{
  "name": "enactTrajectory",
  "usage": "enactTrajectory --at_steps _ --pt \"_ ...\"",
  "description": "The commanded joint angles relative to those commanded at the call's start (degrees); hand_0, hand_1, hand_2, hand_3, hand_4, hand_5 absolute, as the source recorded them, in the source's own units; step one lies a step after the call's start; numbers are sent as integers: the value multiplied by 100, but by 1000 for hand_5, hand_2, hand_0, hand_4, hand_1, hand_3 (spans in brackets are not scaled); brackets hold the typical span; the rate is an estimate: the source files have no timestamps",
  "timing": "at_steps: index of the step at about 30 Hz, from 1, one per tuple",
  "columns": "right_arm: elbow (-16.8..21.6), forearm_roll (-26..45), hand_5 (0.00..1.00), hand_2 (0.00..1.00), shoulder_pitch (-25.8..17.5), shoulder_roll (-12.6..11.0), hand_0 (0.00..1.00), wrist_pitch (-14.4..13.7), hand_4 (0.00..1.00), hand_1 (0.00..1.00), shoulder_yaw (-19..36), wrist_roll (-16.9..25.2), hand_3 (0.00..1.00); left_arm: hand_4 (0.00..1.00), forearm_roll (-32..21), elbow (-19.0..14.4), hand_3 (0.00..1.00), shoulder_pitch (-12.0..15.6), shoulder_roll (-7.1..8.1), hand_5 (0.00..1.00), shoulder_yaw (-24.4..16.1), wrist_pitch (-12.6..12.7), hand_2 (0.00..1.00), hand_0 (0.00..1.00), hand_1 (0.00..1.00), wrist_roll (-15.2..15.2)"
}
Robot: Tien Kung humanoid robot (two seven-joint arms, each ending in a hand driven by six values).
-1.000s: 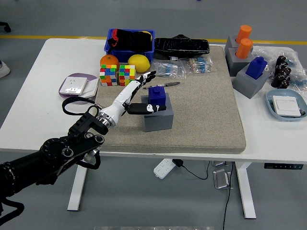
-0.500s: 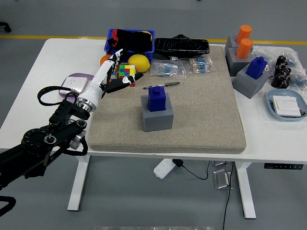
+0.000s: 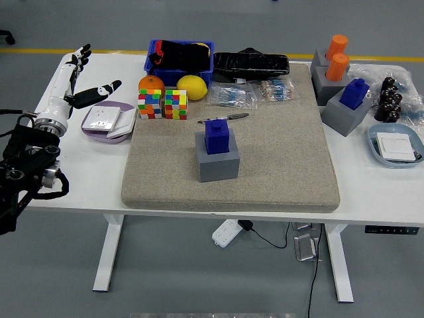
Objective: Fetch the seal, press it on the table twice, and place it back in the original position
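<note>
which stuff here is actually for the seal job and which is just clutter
For the job:
- blue block-shaped seal sitting on its grey square base
- beige felt mat
- left hand, open, out by the table's left edge

Just lying about:
- two multicoloured puzzle cubes
- orange and lemon
- blue plastic bin
- orange cylinder seals
- second blue seal

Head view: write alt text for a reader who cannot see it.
A blue seal sits on its gray base on a beige mat, untouched. The robot's left hand hangs open at the white table's far left, holding nothing.
</note>
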Motion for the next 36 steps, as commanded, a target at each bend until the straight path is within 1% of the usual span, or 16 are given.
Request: enactTrajectory --at_steps 5,9,24,36 --pt "14 2 588 731 22 -8 828 -1 808 737 11 2 704 885 -127 152 971 -3 146 160 4 -26 953 981 954 18" --pt "8 -6 588 731 24 -13 828 -5 808 737 22 1 705 882 -170 200 969 -1 198 157 56 -35 950 978 949 42" --pt "4 -5 591 730 -2 -8 828 -13 807 737 -17 -12 704 880 -176 186 967 37 197 164 87 -41 949 976 938 71" --pt "6 -12 587 730 7 1 828 -14 806 737 23 -21 705 876 -197 186 967 -6 194 167 92 -29 948 975 931 64"
